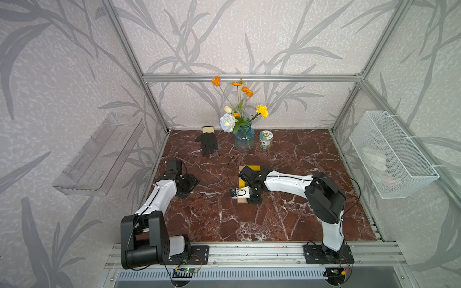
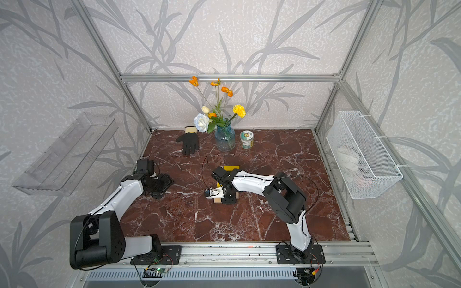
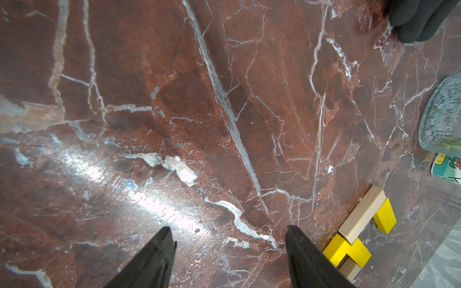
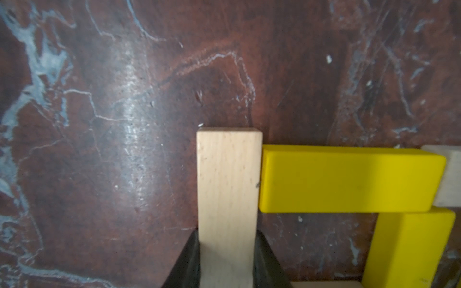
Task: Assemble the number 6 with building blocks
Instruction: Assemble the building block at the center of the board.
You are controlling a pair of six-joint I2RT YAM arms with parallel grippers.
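Note:
My right gripper point(image 4: 227, 239) is shut on a tan block point(image 4: 228, 179), which lies flat on the marble. Its long side touches the end of a yellow block point(image 4: 349, 179). A second yellow block point(image 4: 409, 249) meets that one at a right angle, and another tan block point(image 4: 451, 179) lies beyond. In both top views the right arm covers most of the number 6; yellow point(image 1: 253, 167) point(image 2: 232, 167) and tan point(image 1: 241, 201) parts show. The right gripper point(image 1: 254, 198) point(image 2: 229, 198) points down. My left gripper point(image 3: 228, 232) point(image 1: 187, 184) is open and empty, left of the blocks point(image 3: 361, 214).
A black glove point(image 1: 208, 143), a glass vase of flowers point(image 1: 244, 139) and a small jar point(image 1: 266, 139) stand at the back. A wire basket point(image 1: 391, 154) hangs on the right wall. A clear shelf point(image 1: 99, 154) hangs on the left wall.

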